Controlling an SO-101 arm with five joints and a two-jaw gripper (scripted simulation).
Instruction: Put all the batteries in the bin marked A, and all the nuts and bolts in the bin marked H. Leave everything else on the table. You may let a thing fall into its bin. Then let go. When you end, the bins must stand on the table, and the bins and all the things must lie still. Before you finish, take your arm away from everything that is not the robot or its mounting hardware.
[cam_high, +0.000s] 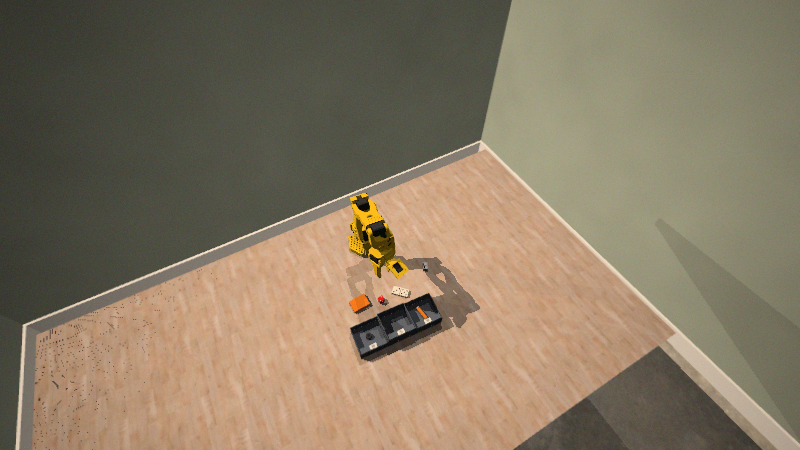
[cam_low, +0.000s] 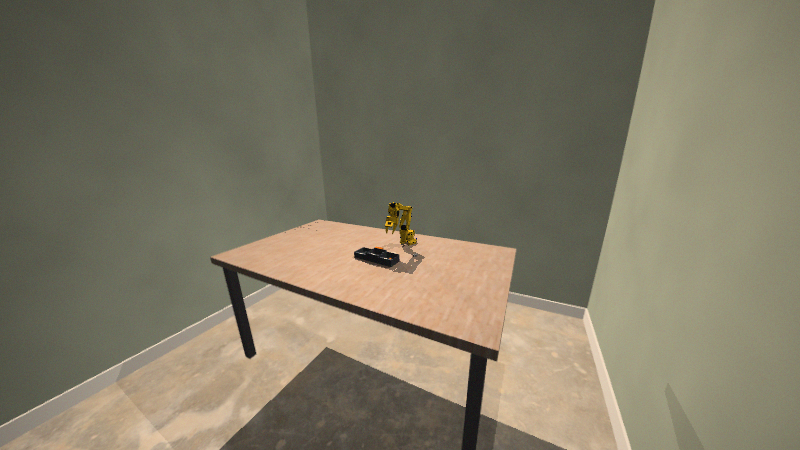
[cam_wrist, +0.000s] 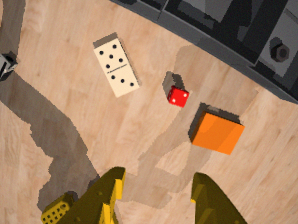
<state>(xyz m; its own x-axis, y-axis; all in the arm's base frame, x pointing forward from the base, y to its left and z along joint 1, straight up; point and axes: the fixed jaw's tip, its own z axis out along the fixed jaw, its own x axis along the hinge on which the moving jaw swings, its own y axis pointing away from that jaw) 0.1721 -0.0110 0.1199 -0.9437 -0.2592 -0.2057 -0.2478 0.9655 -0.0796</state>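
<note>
Right, the yellow arm (cam_high: 371, 232) stands near the back edge of the wooden table (cam_low: 458, 302), folded over w/ its gripper (cam_wrist: 156, 212) hanging above bare wood, pointing down. Jaws are set a little apart w/ nothing between them; wrist view shows only table grain in the gap, so it's empty-handed.

Just ahead of the gripper lie three loose bits: a white domino (cam_wrist: 116, 66) w/ black pips, a small red die (cam_wrist: 177, 96), and an orange block (cam_wrist: 217, 131). All three rest flat on the table, apart from each other, between the arm and the bins. Die sits between domino and block; block is nearest the fingertips.

Beyond them is a dark tray of three bins (cam_high: 366, 348) in a row, standing on the table. Left-hand bin from the top view holds a dark nut (cam_high: 369, 335); it also shows in the wrist view as a hex shape (cam_wrist: 277, 48) at the far right. Middle bin looks to hold nothing I can make out. Right-hand bin holds an orange battery (cam_high: 421, 312), lying aslant. White labels sit on the bin fronts but the letters are too small to read now.

Off to the side of the arm, well apart from the bins, a small grey-and-dark item (cam_high: 425, 266) lies on the table; too tiny to say what it is.
</note>
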